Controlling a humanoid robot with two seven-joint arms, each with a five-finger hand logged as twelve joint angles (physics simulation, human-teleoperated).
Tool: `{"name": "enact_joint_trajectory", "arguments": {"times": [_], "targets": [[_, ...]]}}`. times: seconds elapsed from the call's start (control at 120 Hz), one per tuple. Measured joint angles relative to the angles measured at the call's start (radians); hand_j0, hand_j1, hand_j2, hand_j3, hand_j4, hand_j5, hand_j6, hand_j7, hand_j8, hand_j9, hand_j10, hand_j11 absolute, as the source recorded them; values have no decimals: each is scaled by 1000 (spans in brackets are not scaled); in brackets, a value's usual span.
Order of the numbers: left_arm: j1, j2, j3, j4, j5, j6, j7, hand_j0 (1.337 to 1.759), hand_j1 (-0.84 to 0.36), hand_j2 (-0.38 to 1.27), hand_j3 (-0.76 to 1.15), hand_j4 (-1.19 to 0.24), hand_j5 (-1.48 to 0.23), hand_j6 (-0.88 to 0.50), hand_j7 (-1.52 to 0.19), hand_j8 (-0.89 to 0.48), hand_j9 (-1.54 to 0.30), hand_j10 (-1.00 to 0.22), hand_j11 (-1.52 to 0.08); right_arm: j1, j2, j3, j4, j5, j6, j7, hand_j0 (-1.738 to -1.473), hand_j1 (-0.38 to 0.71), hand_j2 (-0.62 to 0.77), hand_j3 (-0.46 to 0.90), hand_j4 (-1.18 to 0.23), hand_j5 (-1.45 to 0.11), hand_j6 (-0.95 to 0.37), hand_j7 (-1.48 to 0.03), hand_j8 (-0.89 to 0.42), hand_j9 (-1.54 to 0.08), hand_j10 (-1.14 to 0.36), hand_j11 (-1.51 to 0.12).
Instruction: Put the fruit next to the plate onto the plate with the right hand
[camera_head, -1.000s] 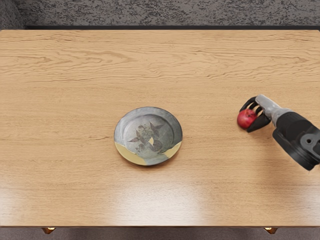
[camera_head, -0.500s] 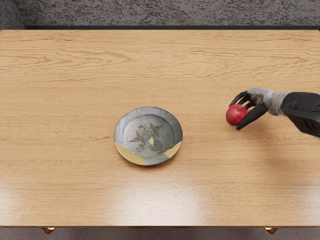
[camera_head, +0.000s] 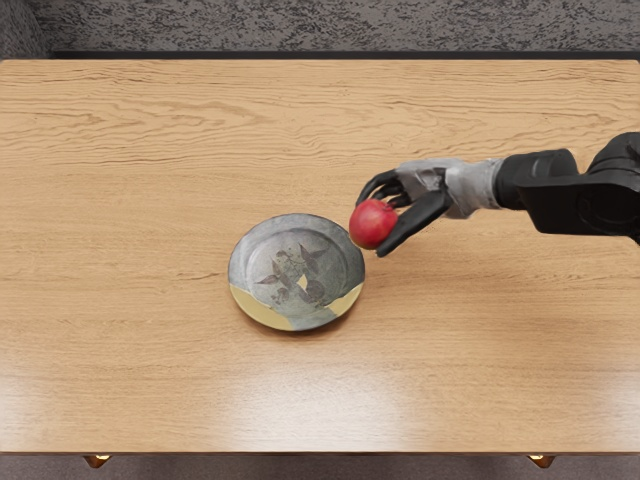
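A red round fruit (camera_head: 372, 223) is held in my right hand (camera_head: 393, 213), whose dark fingers curl around it from the right. The arm reaches in from the right edge. Fruit and hand hang just over the right rim of the grey-and-yellow plate (camera_head: 250, 300), which lies near the middle of the wooden table. The plate's bowl holds nothing. The left arm is out of sight.
The wooden table (camera_head: 150, 150) stretches wide on all sides of the plate. Its far edge meets a dark grey wall, and its near edge runs along the bottom of the view.
The right hand has carried the fruit leftward from the table's right side to the plate's right rim, and the arm now stretches further into view.
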Motion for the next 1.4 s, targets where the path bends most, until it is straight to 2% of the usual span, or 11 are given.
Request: {"name": "enact_joint_trajectory", "arguments": {"times": [0.167,0.217,0.308,0.467,0.658,0.7,0.825,0.992,1.158,1.258,1.4], "targets": [[0,0,0,0,0,0,0,1658,73,46,0,-230,-299,-230,-299,-230,-299,-230,-299,6,117,-5,-22,-3,-2,0,-1646,292,344,-1,-385,-1191,-304,-1130,-406,-1156,-859,-1159],[0,0,0,0,0,0,0,1658,73,46,0,-230,-299,-230,-299,-230,-299,-230,-299,6,150,-8,-30,-17,-3,0,-1646,276,289,-1,-392,-1188,-314,-1131,-410,-1154,-862,-1156],[0,0,0,0,0,0,0,1658,73,46,0,-230,-299,-230,-299,-230,-299,-230,-299,5,200,-11,-47,-57,-5,0,-1647,272,334,0,-408,-1196,-317,-1132,-413,-1162,-860,-1166],[-1,0,0,0,0,0,0,1658,73,46,0,-230,-299,-230,-299,-230,-299,-230,-299,6,248,-20,-71,-103,-10,1,-1647,229,325,0,-478,-1188,-382,-1133,-462,-1171,-855,-1178],[0,0,0,0,0,0,0,1658,73,46,0,-230,-299,-230,-299,-230,-299,-230,-299,9,275,-28,-82,-156,-21,0,-1649,216,292,0,-495,-1178,-382,-1123,-457,-1150,-852,-1154],[0,0,0,0,0,0,0,1658,73,46,0,-230,-299,-230,-299,-230,-299,-230,-299,9,277,-29,-83,-169,-31,0,-1651,221,295,0,-506,-1119,-395,-1072,-467,-1097,-813,-1100],[0,0,0,0,0,0,0,1658,73,46,0,-230,-299,-230,-299,-230,-299,-230,-299,5,291,-31,-84,-219,-74,0,-1654,203,129,0,-482,-875,-400,-850,-460,-864,-648,-865],[0,0,0,0,0,0,0,1658,73,46,0,-230,-299,-230,-299,-230,-299,-230,-299,5,296,-37,-84,-250,-100,0,-1656,72,27,0,-359,-579,-318,-567,-322,-574,-433,-575],[0,0,0,0,0,0,0,1658,73,46,0,-230,-299,-230,-299,-230,-299,-230,-299,13,284,-29,-80,-245,-101,0,-1657,-45,-7,0,-258,-384,-239,-379,-241,-382,-290,-382],[1,0,0,0,0,0,0,1658,73,46,0,-230,-299,-230,-299,-230,-299,-230,-299,16,241,4,-65,-180,-69,0,-1658,-126,-10,0,-188,-275,-177,-272,-178,-273,-208,-274],[0,0,0,0,0,0,0,1658,73,46,0,-230,-299,-230,-299,-230,-299,-230,-299,14,145,57,-54,14,54,0,-1658,-211,-9,0,-117,-167,-111,-165,-112,-166,-127,-166]]}}
